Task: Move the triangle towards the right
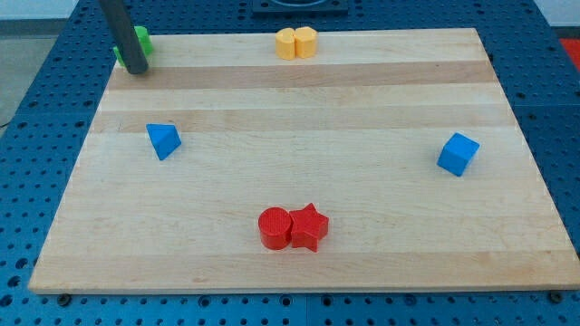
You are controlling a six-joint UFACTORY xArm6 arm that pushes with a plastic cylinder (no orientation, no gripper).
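Triangle: blue triangle [163, 140] sat at the view's left, mid-height on the board [290, 263], untouched, nothing beside it.
Tip: my tip [136, 69] rested at the view's top-left corner, touching or just in front of a green block [141, 41] whose shape could not be made out; well apart from the triangle, above it and slightly left.
Pincer state: none fitted, just a bare rod, so no open or closed state to report.
Other blocks: two yellow blocks [296, 43] touching at top centre; red cylinder [274, 227] and red star [308, 226] touching at bottom centre; blue cube [458, 153] at the view's right.
Progress: judged not started; triangle looked unmoved.
Left to do: bring tip to triangle's left side, push rightward across open board.
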